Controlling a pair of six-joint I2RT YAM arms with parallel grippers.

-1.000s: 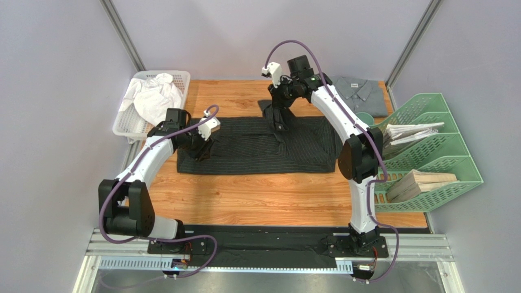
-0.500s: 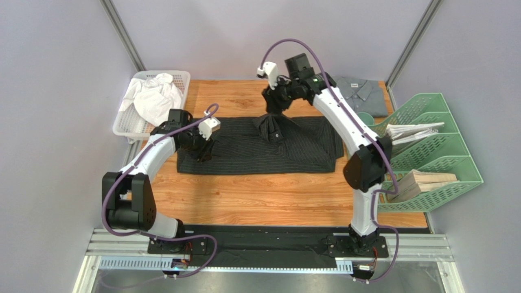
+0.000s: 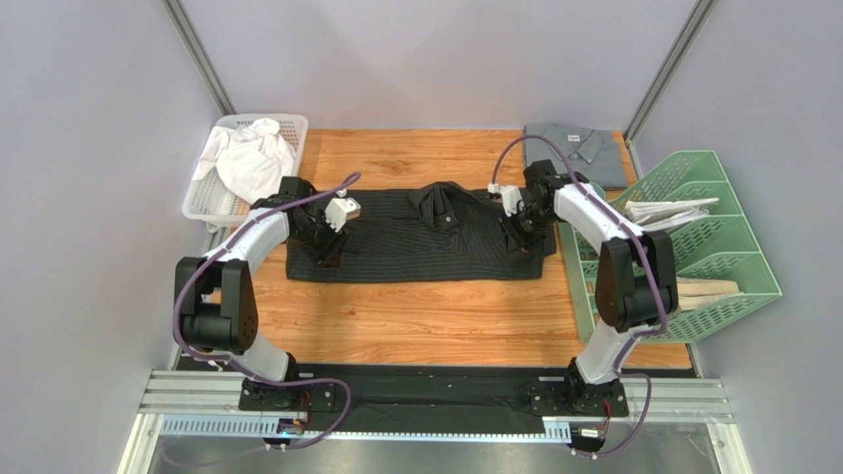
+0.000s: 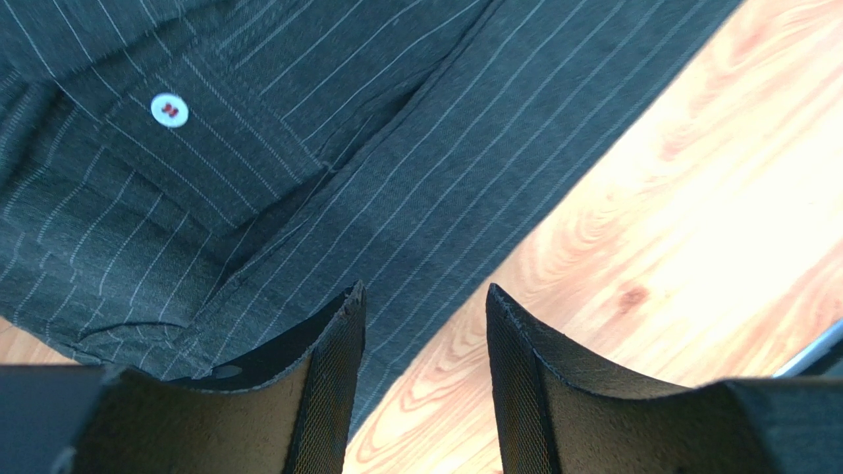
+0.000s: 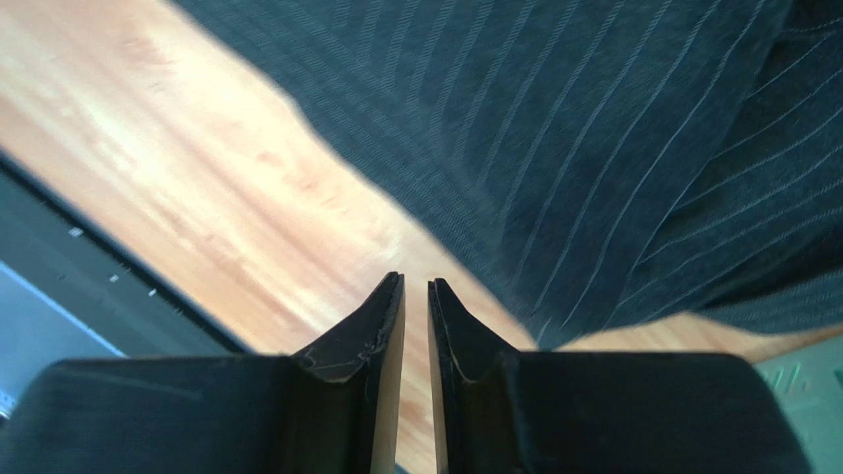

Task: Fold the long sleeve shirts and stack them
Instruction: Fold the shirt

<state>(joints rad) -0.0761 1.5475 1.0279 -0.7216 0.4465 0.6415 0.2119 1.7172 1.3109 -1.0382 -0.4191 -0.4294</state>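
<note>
The black pinstriped shirt [image 3: 416, 242] lies spread across the wooden table, its collar bunched in a hump [image 3: 443, 197] at the back edge. The left wrist view shows its cloth [image 4: 297, 148] and a white button [image 4: 169, 109]. My left gripper [image 3: 327, 252] is open and empty, low over the shirt's left end; its jaws [image 4: 423, 296] straddle the cloth edge and bare wood. My right gripper [image 3: 521, 242] hovers over the shirt's right end, jaws [image 5: 416, 283] nearly together with nothing between them. The grey shirt [image 3: 579, 148] lies folded at the back right.
A white basket [image 3: 293, 123] with white cloth stands at the back left. A green file rack [image 3: 727, 232] with papers stands along the right edge, close to my right arm. Bare wood [image 3: 416, 316] lies in front of the shirt.
My right gripper let go of the collar at the back centre and swung right and down to the shirt's right end. The collar dropped into a hump. My left gripper barely shifted.
</note>
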